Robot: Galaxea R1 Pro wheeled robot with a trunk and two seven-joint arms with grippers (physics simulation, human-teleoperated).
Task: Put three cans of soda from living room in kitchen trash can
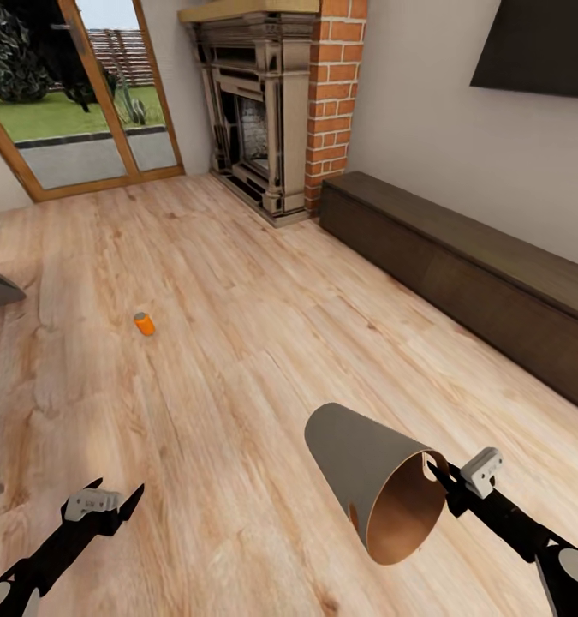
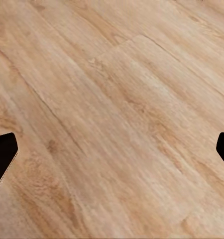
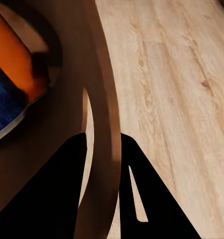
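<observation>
One orange can (image 1: 144, 323) alone on open wood floor (image 1: 254, 343), far from walls.

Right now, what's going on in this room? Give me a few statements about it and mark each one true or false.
1. The right gripper holds the bin by its rim. True.
2. The bin stands upright on the floor. False: it is lifted and tipped on its side, mouth toward the robot.
3. An orange can lies on the floor ahead of the left gripper. True.
4. The left gripper is carrying a can. False: it is open and empty.
5. The bin is empty. False: the right wrist view shows an orange can and a blue can inside it.
6. A brick fireplace stands at the far wall. True.
</observation>
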